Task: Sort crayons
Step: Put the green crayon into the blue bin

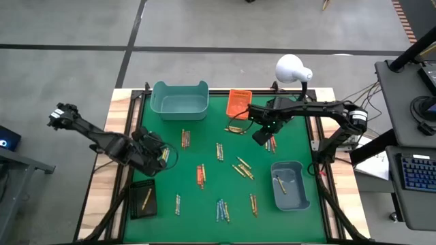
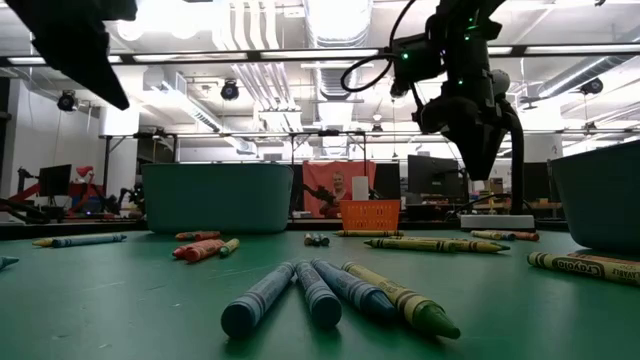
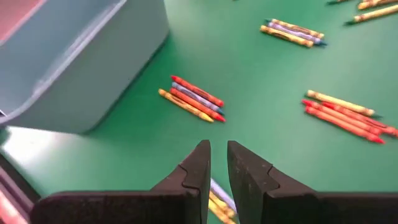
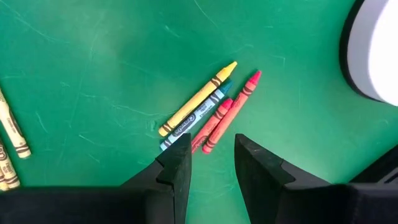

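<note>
Green-tipped crayon [image 2: 403, 299], "Crayola" wrapper on yellow crayon [image 2: 583, 266] — legible

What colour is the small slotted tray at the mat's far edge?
Orange tray; clearest in the high view.

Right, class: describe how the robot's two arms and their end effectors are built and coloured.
Both arms are dark, slim and jointed. The left arm and right arm carry looping black cables. The right arm shows small green lights near its wrist. Each end effector, left and right, ends in two flat black fingers with stepped, angular inner edges.
</note>
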{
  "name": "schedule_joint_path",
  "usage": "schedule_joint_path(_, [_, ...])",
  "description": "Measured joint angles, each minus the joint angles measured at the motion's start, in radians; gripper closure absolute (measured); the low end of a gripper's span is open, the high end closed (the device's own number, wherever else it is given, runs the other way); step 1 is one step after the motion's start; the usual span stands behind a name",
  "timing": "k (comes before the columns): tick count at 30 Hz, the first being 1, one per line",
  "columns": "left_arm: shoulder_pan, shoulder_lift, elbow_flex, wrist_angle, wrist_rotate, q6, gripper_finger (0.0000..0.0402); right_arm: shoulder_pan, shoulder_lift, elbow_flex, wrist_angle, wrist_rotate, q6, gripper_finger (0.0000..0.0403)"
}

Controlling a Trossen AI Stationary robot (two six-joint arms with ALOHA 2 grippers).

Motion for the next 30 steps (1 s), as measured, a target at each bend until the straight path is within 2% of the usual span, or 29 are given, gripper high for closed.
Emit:
schedule_joint_path(6, [0.120,-0.031,0.000,0.053,-0.039,0.214,0.0365,-0.051,0.036,0.000,0.089,-0.001,-0.016,0.0294])
schedule_joint_path(10, [0.175,-0.042,0.000,0.131,-0.067,0.296,0.0365,-0.094,0.064,0.002,0.089,-0.032,-0.026,0.0294])
schedule_joint_path(21, [0.181,-0.061,0.000,0.148,0.001,0.237,0.0365,-0.096,0.059,0.002,-0.175,-0.052,-0.053,0.0294])
schedule_joint_path(27, [0.186,-0.063,0.000,0.157,-0.054,0.266,0.0365,-0.057,0.046,-0.013,-0.149,-0.046,-0.042,0.0294])
schedule_joint_path(30, [0.207,-0.065,0.007,0.157,-0.087,0.295,0.0365,-0.039,0.046,-0.016,-0.108,-0.006,-0.037,0.0294])
